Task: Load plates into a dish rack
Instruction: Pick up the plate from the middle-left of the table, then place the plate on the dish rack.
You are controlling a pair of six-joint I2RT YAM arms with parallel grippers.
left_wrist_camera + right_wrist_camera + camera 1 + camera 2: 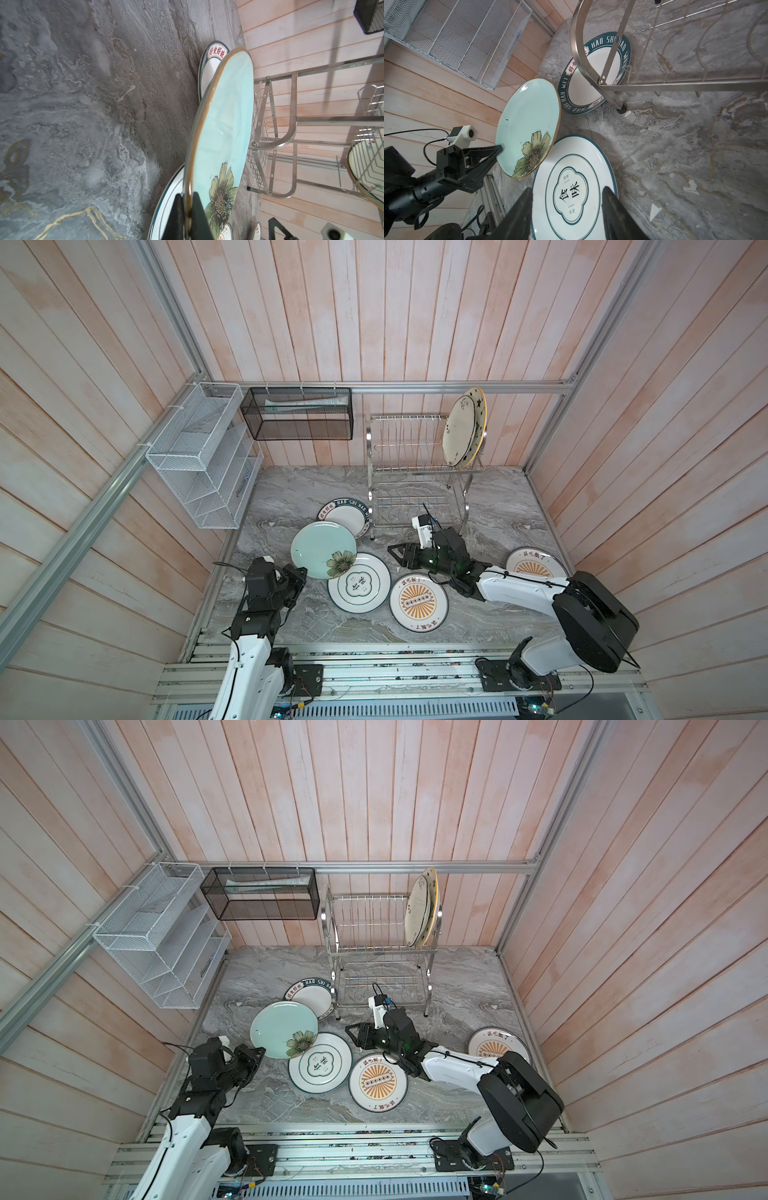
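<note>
At 12 o'clock on the table (498, 510), dish rack (415, 472), two plates (459, 435) upright at its 3 o'clock end. Toward 9 o'clock, pale green plate (320, 547) tilted, rim clamped in left pincer (188, 218). Apart, near quatrefoil plate (359, 583), right pincer (568, 188).

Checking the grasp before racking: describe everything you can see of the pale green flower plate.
The round glazed ceramic pale green plate has a brown rim and one painted olive flower near its edge. The left tool is shut on its rim. It is tilted, overlapping the white quatrefoil plate in both top views; contact there is unclear.
</note>
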